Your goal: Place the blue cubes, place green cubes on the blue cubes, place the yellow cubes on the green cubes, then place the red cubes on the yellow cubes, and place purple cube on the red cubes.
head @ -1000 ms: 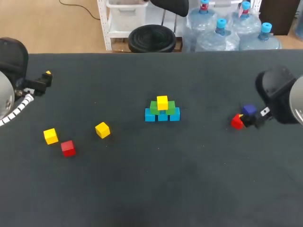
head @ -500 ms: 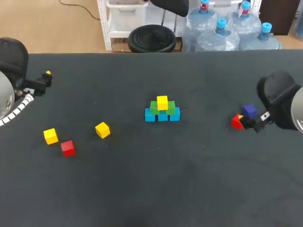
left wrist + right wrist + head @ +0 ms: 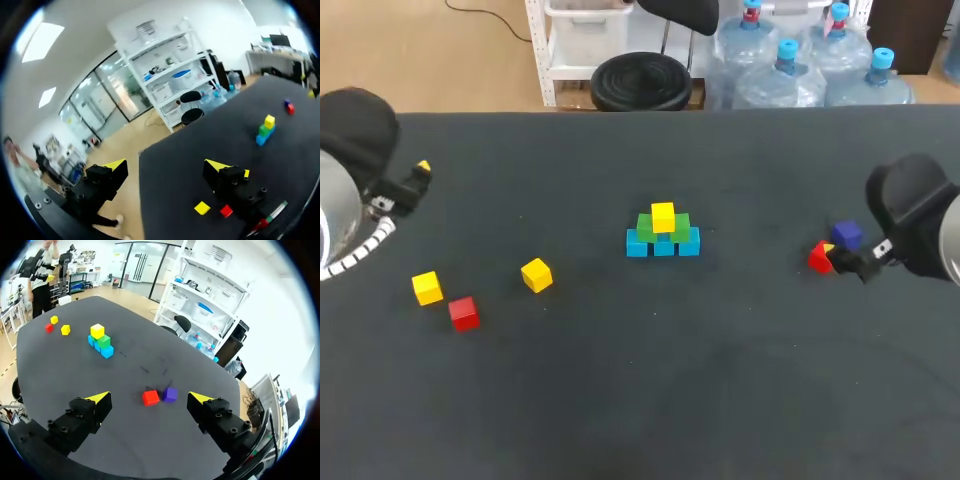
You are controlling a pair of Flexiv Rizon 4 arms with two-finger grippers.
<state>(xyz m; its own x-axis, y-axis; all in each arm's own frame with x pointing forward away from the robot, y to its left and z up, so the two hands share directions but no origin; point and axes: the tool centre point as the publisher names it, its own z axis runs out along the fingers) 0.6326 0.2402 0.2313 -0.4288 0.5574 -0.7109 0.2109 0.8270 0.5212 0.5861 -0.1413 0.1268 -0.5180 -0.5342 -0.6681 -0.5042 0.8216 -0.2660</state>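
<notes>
In the head view, the left arm is held at the left edge of the dark table (image 3: 720,380), its pincer (image 3: 418,175) well apart from the cubes. The right arm is held up at the right edge, its pincer (image 3: 840,258) well above a small red cube (image 3: 819,258) and a purple cube (image 3: 847,235).

In the left wrist view, the left pincer (image 3: 166,165) is spread wide and holds nothing. The stack of blue, green and yellow cubes (image 3: 265,129) is seen far ahead.

In the right wrist view, the right pincer (image 3: 148,399) is spread wide, with the red cube (image 3: 150,397) untouched on the table below its fingers. The purple cube (image 3: 170,394) lies just beside it.

A robotics lab: black worktable (image 3: 700,400) flanked by robot arms (image 3: 920,215).
</notes>
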